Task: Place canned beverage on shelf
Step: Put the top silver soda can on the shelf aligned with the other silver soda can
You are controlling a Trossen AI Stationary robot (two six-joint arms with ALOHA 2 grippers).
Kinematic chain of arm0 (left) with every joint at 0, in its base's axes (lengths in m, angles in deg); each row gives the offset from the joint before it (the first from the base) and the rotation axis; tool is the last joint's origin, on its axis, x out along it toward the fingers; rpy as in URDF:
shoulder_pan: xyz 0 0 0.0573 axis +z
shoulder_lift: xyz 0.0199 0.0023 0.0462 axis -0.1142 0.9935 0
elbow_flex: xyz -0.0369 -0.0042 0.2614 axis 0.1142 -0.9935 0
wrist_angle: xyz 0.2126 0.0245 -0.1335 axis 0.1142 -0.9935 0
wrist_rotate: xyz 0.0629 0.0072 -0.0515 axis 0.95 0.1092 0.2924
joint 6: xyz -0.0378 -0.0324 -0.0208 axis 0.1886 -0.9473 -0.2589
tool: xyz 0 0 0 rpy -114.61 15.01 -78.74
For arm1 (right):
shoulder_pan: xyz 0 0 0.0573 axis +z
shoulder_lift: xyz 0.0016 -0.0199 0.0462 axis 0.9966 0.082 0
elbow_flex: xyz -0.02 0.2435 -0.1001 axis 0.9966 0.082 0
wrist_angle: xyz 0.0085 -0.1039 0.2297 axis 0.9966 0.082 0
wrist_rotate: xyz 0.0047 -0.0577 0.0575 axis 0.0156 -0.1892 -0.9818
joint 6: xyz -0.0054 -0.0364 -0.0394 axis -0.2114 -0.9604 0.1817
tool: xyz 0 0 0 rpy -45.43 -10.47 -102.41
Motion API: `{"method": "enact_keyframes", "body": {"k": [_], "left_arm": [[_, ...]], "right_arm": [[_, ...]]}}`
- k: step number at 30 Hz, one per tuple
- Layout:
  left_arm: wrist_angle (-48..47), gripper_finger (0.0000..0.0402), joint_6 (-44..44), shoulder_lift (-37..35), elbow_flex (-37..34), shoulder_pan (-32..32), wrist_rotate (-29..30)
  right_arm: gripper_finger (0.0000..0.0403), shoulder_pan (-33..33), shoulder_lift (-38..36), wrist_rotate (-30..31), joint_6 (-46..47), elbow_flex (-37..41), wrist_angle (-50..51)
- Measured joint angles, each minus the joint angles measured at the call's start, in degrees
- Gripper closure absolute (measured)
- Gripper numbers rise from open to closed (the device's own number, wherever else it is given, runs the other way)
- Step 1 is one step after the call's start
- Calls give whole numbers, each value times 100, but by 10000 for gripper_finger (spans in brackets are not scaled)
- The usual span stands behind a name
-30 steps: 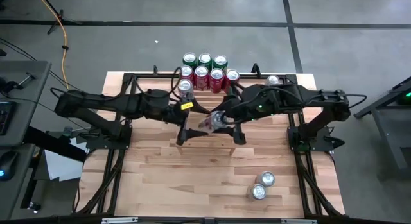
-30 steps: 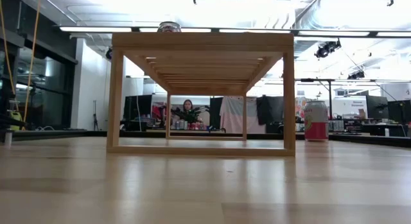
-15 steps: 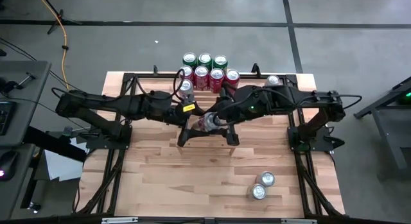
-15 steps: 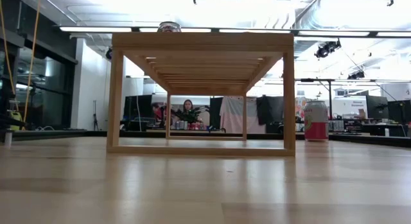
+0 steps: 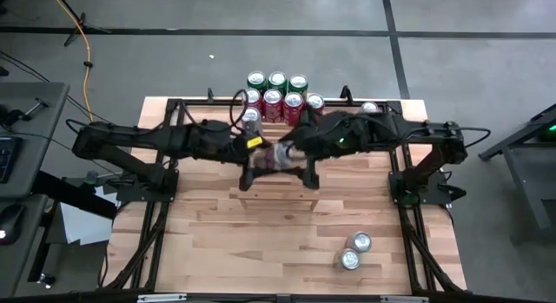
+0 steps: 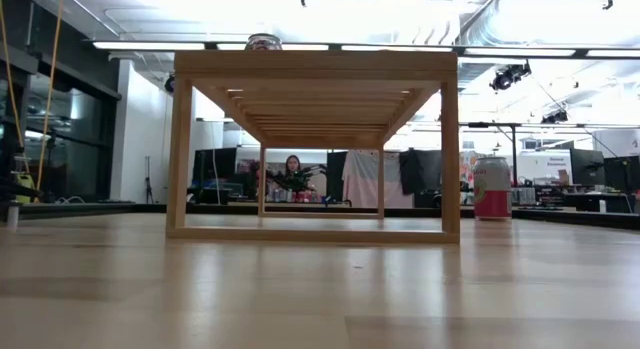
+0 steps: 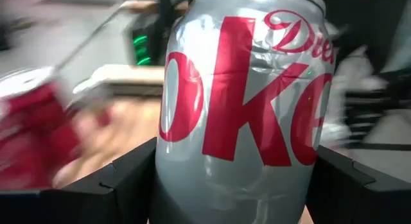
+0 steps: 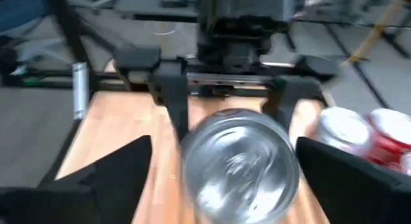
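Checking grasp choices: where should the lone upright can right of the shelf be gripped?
Probably grip the can across its round side wall at mid-height, coming level from the side away from the shelf; it stands upright, clear of the shelf's leg.

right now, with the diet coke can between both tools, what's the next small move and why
Probably draw the right tool straight back. Its fingers stand wide of the can, while the left tool grips the can's sides, so the left arm can likely carry it to the shelf alone.
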Motion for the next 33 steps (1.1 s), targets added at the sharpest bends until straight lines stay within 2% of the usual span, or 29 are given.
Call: {"method": "enact_keyframes", "body": {"k": [2,4,9,14,18,22,27,31,33], "left_arm": [[-119,110,47,-95,-11,66,264],[-353,110,20,-261,-5,146,439],[-306,110,-107,-540,-186,265,374],[1545,110,-541,-836,-1131,270,286],[3210,110,-1213,-797,-2039,270,28],[4056,110,-1643,-777,-2407,260,9],[4113,110,-1633,-723,-2459,224,17],[4219,110,-1601,-666,-2448,238,90],[4455,110,-1601,-564,-2448,248,99]], "right_arm": [[17,-33,-103,271,63,-20,73],[14,-62,-197,406,70,-20,283],[18,-139,-504,702,285,-11,754],[17,-209,-684,721,571,176,1065],[17,-205,-1024,704,751,1068,613],[16,-206,-1527,652,1248,2478,-612],[16,-204,-2071,635,1729,4045,-3466],[16,-269,-2039,597,1968,4765,-5493],[16,-325,-1954,600,2065,4922,-5988]]}}
